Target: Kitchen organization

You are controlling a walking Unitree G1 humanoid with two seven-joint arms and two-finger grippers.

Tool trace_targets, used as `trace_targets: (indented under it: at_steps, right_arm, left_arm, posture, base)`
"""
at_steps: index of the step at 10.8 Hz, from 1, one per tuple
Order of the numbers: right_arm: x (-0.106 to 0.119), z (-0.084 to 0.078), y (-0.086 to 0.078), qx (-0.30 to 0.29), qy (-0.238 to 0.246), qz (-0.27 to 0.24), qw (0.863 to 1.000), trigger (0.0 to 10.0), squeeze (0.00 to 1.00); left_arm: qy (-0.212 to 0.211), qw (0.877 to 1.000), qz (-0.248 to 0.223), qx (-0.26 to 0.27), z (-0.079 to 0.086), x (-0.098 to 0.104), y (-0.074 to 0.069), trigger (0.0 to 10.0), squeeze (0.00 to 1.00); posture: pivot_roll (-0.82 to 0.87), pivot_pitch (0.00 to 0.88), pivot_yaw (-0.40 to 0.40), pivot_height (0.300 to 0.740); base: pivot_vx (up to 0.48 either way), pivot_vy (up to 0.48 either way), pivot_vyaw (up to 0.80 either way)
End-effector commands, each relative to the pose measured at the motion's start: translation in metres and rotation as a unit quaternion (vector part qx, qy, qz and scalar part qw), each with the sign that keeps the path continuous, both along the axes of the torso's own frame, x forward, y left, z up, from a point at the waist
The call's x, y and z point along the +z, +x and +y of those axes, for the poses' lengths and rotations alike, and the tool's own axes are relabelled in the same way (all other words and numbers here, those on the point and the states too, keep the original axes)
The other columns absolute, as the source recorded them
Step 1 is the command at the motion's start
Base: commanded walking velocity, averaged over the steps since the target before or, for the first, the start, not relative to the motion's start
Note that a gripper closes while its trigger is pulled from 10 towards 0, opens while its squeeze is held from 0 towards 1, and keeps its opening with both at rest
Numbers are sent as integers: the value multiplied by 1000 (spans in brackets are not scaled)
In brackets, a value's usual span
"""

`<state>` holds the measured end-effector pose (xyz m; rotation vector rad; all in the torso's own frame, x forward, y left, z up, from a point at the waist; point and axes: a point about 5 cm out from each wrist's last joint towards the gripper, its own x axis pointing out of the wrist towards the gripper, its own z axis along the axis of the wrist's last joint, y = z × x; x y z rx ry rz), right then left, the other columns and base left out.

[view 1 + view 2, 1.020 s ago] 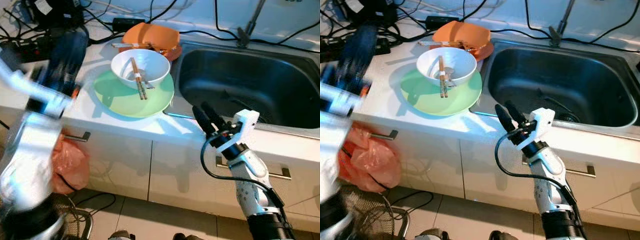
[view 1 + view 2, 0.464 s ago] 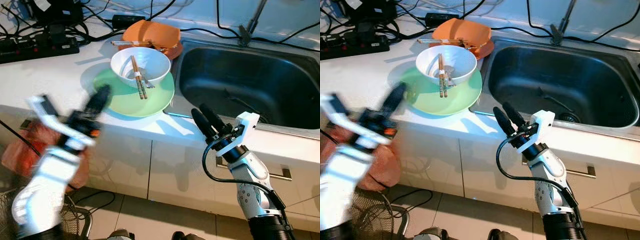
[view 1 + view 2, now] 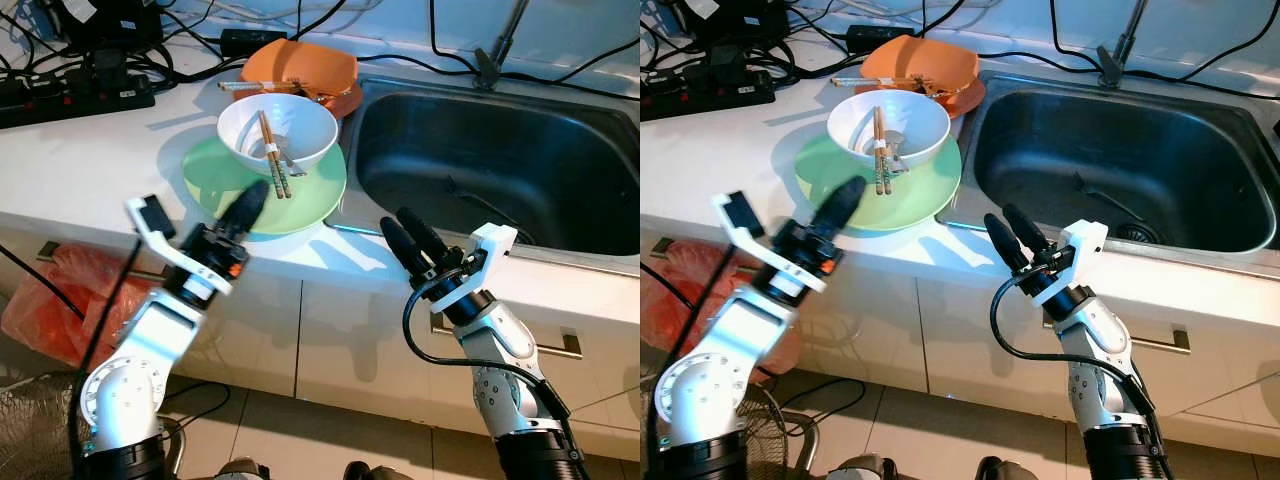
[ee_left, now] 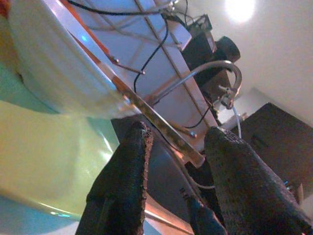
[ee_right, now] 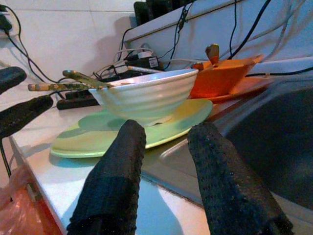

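A white bowl [image 3: 278, 133] holding wooden chopsticks [image 3: 271, 152] and a spoon sits on a light green plate [image 3: 312, 196] on the white counter, left of the steel sink [image 3: 500, 170]. Behind it lies an orange bowl [image 3: 303, 66] on an orange plate, with chopsticks across it. My left gripper [image 3: 250, 203] is open, its fingertips over the green plate's near edge, just short of the white bowl [image 4: 58, 68]. My right gripper [image 3: 402, 229] is open at the counter's front edge, right of the plate, pointing at the white bowl [image 5: 146, 95].
Black cables and a power strip [image 3: 80, 90] lie at the back left of the counter. The faucet base [image 3: 492, 62] stands behind the sink. Cabinet drawers with metal handles [image 3: 565, 345] are below. A red plastic bag [image 3: 55, 300] hangs at the lower left.
My left arm swung from the left in over the counter, and its fingers now reach the green plate's near edge. The right gripper has barely moved.
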<state>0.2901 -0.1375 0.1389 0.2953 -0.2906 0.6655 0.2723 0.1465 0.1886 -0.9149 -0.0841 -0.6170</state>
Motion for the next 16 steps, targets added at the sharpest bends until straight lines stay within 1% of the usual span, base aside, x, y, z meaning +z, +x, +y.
trace_targets:
  at_steps: [1, 5, 9, 10, 11, 13, 14, 15, 16]
  right_arm:
    - [-1, -3, -2, -6, -4, 0, 1000, 10000, 0]
    - [-2, -2, -4, -8, -3, -1, 1000, 10000, 0]
    - [-3, -1, -5, -11, -3, 1, 1000, 10000, 0]
    - [-3, -1, -4, -13, -4, 1, 1000, 10000, 0]
    - [-3, -2, -4, -14, -5, 1, 1000, 10000, 0]
    - [-3, -1, -3, -13, -6, 1, 1000, 10000, 0]
    - [-3, -1, -3, -14, -7, 1, 1000, 10000, 0]
    - [-3, -1, -3, -13, -7, 1, 1000, 10000, 0]
    - [-3, 0, -3, -14, -8, 1, 1000, 10000, 0]
  left_arm:
    - [6, 1000, 4, -14, -6, -2, 1, 10000, 0]
    - [2, 1000, 5, -24, -18, 1, 9, 10000, 0]
    - [-1, 1000, 11, -17, -23, 2, 16, 10000, 0]
    - [6, 1000, 17, -13, -24, 0, 17, 9569, 0]
    - [1, 1000, 16, -11, -25, 0, 18, 0, 0]
    - [6, 1000, 19, -10, -26, -1, 19, 0, 0]
    - [6, 1000, 20, -9, -26, -2, 19, 196, 0]
    - [6, 1000, 22, -9, -27, -3, 19, 2392, 0]
    - [11, 1000, 26, -12, -29, -4, 19, 10000, 0]
  posture:
    - [195, 103, -25, 740]
    - [184, 98, -20, 740]
    - [178, 108, -20, 740]
    - [178, 109, -20, 740]
    - [179, 110, -22, 740]
    - [183, 110, -24, 740]
    - [183, 109, -24, 740]
    - [182, 110, -25, 740]
    - [180, 110, -24, 740]
  base:
    - [0, 0, 0]
    - [0, 0, 0]
    - [0, 0, 0]
    - [0, 0, 0]
    - [0, 0, 0]
    - [0, 0, 0]
    - [0, 0, 0]
    - [0, 0, 0]
    - [0, 0, 0]
